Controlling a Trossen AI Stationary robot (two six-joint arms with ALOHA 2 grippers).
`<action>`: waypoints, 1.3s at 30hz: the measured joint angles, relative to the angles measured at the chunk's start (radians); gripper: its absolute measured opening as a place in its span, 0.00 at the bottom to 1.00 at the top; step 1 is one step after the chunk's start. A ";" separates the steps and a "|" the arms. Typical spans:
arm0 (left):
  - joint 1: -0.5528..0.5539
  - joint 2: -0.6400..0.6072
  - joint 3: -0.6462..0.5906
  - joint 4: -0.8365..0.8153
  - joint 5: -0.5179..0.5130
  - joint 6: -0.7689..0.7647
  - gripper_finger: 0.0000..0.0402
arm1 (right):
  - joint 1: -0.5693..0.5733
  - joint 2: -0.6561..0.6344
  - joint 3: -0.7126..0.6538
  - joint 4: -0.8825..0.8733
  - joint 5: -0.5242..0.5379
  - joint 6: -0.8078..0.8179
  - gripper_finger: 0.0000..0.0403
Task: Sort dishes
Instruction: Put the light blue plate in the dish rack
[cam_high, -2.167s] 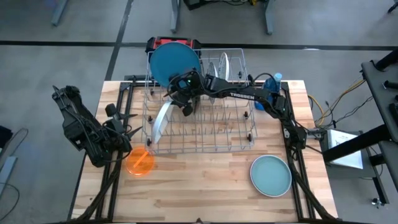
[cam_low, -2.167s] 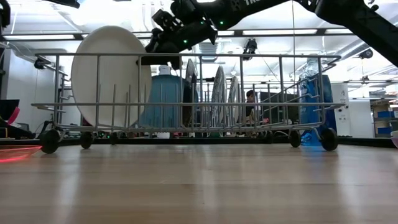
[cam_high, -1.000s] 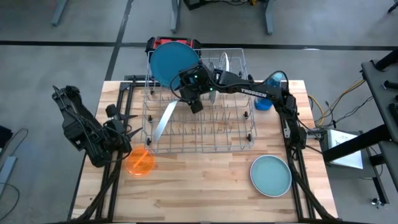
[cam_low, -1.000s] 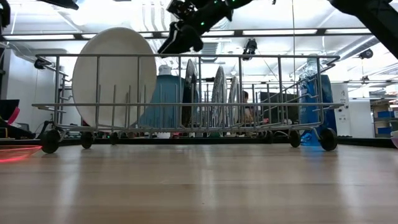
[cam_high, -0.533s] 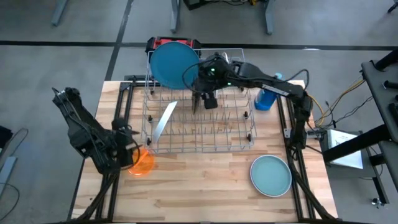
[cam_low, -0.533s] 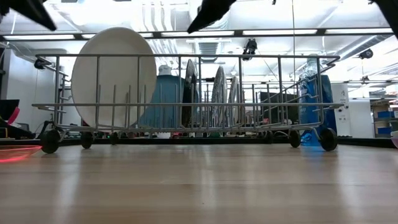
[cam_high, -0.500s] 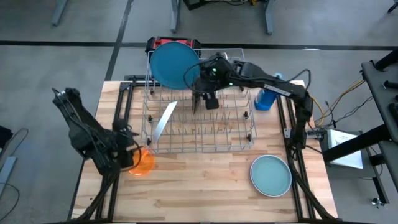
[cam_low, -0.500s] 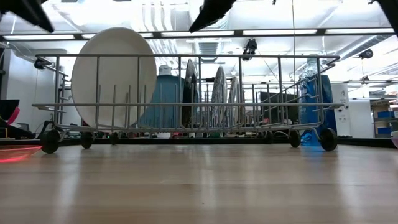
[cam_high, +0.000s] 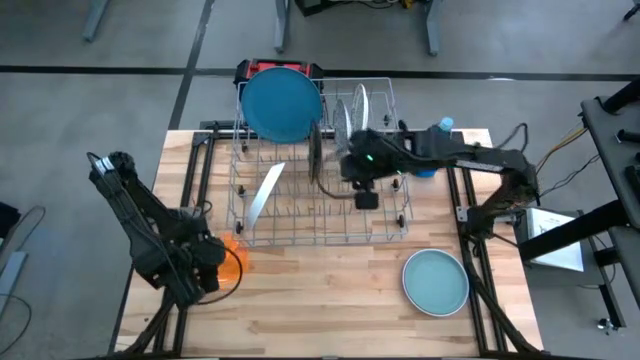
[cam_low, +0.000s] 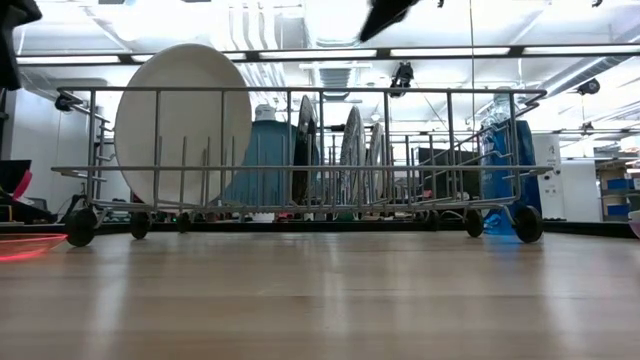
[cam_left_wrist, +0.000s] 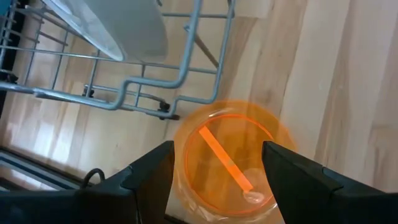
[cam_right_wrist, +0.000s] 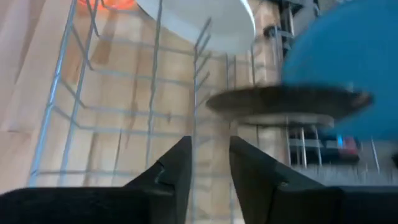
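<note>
The small translucent orange plate (cam_left_wrist: 231, 157) lies flat at lower left of the table, below the left gripper (cam_left_wrist: 214, 167)'s part-open jaws. It looks light, thin and slippery, so pinch its rim. The right gripper (cam_right_wrist: 209, 163), jaws narrow and empty, hovers over the wire rack (cam_high: 385, 232) at centre.

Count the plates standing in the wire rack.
5 visible: a large blue plate at the back, a white plate leaning at the left, a dark plate, and two thin plates behind; others may be hidden.
</note>
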 joint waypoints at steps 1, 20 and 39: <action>-0.006 0.010 0.000 0.001 0.000 -0.009 0.58 | 0.019 -0.031 -0.030 -0.004 0.031 0.041 0.21; -0.019 0.033 0.051 0.165 -0.215 0.204 0.58 | 0.437 -0.326 -0.543 -0.114 0.140 0.997 0.02; -0.019 0.035 0.232 0.174 -0.564 0.515 0.58 | 0.844 -0.198 -0.867 0.182 0.041 1.530 0.28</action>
